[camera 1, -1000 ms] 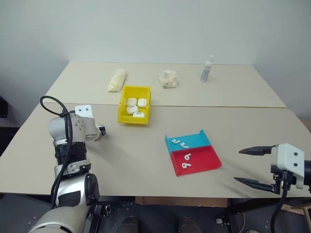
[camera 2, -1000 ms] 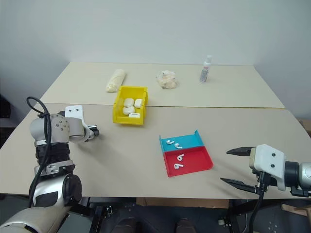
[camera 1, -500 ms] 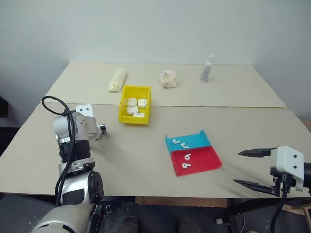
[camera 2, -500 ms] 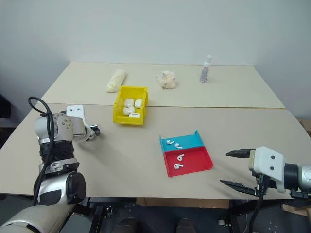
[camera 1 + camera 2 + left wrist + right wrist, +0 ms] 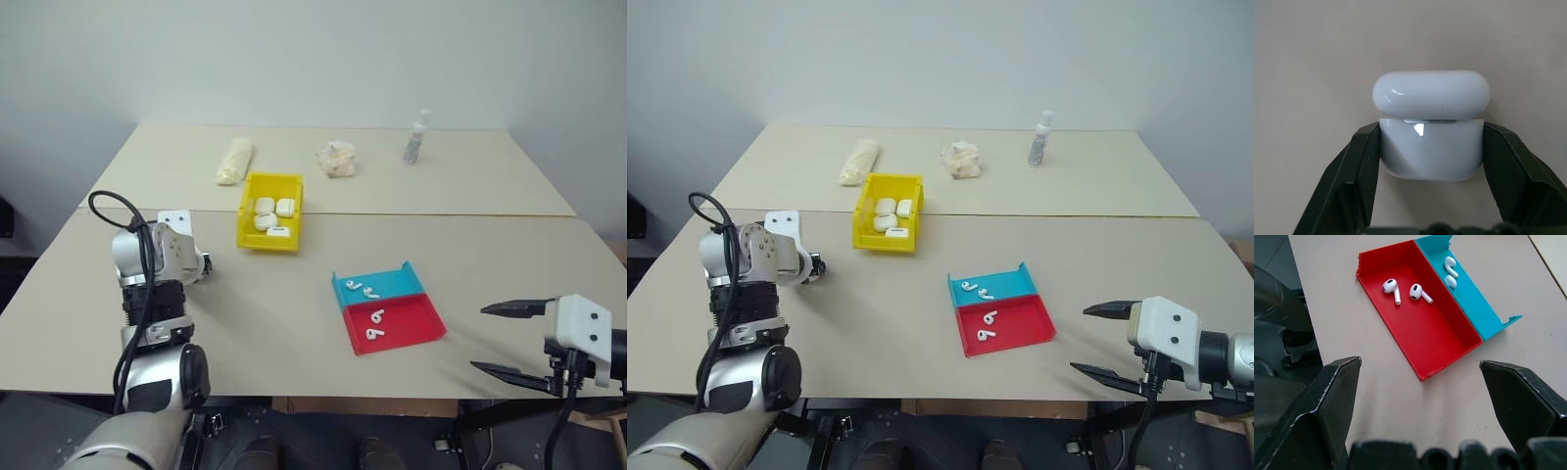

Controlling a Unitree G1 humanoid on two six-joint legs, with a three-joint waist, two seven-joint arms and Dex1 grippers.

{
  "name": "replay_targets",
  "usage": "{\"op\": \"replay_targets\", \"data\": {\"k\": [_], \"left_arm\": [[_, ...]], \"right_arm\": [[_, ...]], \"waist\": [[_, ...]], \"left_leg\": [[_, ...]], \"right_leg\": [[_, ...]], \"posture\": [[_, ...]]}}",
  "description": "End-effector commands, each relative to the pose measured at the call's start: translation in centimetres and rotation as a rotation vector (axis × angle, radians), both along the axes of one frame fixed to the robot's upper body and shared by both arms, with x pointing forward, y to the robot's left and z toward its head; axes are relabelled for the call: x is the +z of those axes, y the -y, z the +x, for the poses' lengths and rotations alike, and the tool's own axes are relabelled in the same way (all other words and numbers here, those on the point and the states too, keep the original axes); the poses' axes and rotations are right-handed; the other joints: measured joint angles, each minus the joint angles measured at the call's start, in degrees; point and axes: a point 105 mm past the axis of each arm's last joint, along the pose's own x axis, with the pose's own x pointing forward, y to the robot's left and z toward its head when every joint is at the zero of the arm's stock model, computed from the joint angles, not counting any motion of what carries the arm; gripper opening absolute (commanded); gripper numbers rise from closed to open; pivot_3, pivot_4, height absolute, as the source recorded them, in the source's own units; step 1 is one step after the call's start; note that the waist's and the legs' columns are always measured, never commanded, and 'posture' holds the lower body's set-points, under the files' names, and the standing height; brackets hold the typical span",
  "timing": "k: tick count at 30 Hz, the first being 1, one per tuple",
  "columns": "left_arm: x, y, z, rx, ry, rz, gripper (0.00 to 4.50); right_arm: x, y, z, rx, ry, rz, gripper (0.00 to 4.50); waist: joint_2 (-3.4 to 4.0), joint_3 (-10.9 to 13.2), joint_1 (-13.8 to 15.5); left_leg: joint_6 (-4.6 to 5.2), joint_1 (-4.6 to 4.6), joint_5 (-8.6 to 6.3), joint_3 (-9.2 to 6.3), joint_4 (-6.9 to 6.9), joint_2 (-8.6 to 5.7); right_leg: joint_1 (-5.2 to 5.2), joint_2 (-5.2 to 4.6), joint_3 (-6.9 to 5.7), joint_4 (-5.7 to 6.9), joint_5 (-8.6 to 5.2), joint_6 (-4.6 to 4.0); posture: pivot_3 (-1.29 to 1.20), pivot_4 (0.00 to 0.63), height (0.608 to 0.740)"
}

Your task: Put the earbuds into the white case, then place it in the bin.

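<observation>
My left gripper (image 5: pixel 1431 147) is shut on the white case (image 5: pixel 1431 122), its black fingers (image 5: pixel 1364 166) pressing the two sides of the lower half, with the rounded lid free beyond them, just over the table. From the head, this gripper (image 5: pixel 201 266) sits at the table's left, short of the yellow bin (image 5: pixel 247 227), which holds several white cases. Two earbuds (image 5: pixel 1392 288) lie in the red half of a shallow tray (image 5: pixel 1449 335), and two more earbuds (image 5: pixel 1450 271) in its blue half. My right gripper (image 5: pixel 509 338) hangs open at the near right, apart from the tray.
At the back of the table lie a cream roll (image 5: pixel 235 160), a crumpled paper wad (image 5: pixel 338 157) and a small bottle (image 5: pixel 417 137). A seam crosses the table under the bin. The tray (image 5: pixel 421 328) sits right of centre.
The left gripper's fingers have shut on the white case and its wrist has rolled slightly. The right arm has stayed still.
</observation>
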Motion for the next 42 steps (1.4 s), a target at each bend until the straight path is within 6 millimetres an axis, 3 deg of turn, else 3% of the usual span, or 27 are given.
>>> {"op": "replay_targets", "data": {"k": [1,7,10,14,19,26,33,42], "left_arm": [[3.8,0.1,0.6,-0.092,0.186,0.054,2.77],[6.3,0.3,-0.1,-0.306,0.351,0.115,2.77],[8.6,2.0,-1.3,-0.503,0.592,0.12,2.77],[10.1,5.3,-3.9,-0.763,0.838,0.033,2.77],[9.2,9.5,-6.6,-1.076,0.986,-0.046,2.77],[7.9,12.6,-8.4,-1.315,1.132,-0.221,2.77],[6.2,14.0,-8.1,-1.387,1.183,-0.289,2.77],[4.1,14.2,-9.4,-1.5,1.211,-0.332,2.77]], "right_arm": [[1.5,0.0,0.1,0.002,0.056,-0.02,4.5],[2.5,-0.4,0.2,0.026,0.075,-0.037,4.5],[3.2,-0.6,0.2,0.038,0.092,-0.048,4.5],[4.2,-1.2,0.4,0.065,0.118,-0.061,4.5],[5.4,-2.3,0.5,0.133,0.138,-0.103,4.5],[6.8,-4.6,1.0,0.218,0.167,-0.151,4.5],[6.9,-7.0,1.5,0.302,0.133,-0.224,4.5],[4.6,-8.2,2.5,0.41,0.04,-0.47,4.5]], "waist": [[0.01,0.0,-0.06],[0.02,-0.01,-0.17],[0.02,-0.01,-0.23],[0.02,-0.01,0.06],[0.05,-0.03,0.2],[0.08,-0.05,0.07],[0.09,-0.05,-0.04],[0.11,-0.06,-0.48]], "left_leg": [[-0.03,-0.07,0.02,0.01,0.0,0.0],[-0.07,-0.1,0.04,0.0,0.0,0.0],[-0.06,-0.12,0.04,0.01,-0.03,0.03],[-0.06,-0.21,0.04,0.01,0.03,0.04],[0.04,-0.14,-0.02,0.05,0.03,0.02],[0.1,-0.15,-0.05,0.11,0.09,0.03],[0.15,-0.15,-0.06,0.12,0.09,0.06],[0.17,-0.18,-0.08,0.06,0.11,0.08]], "right_leg": [[-0.08,0.0,0.02,0.02,0.0,0.0],[-0.12,0.0,0.03,0.03,0.0,0.0],[-0.14,0.0,0.03,0.0,0.0,-0.01],[-0.16,-0.04,0.01,-0.05,0.01,-0.02],[-0.07,-0.05,-0.02,-0.05,0.01,-0.02],[-0.06,-0.02,-0.04,-0.06,0.0,-0.02],[-0.07,0.03,-0.06,-0.08,0.0,-0.03],[-0.13,0.04,-0.06,-0.09,0.0,-0.03]], "posture": [[0.0,0.15,0.74],[0.0,0.15,0.74],[0.0,0.15,0.74],[0.0,0.15,0.74],[0.0,0.15,0.74],[0.0,0.15,0.74],[0.0,0.15,0.74],[0.0,0.15,0.74]]}}
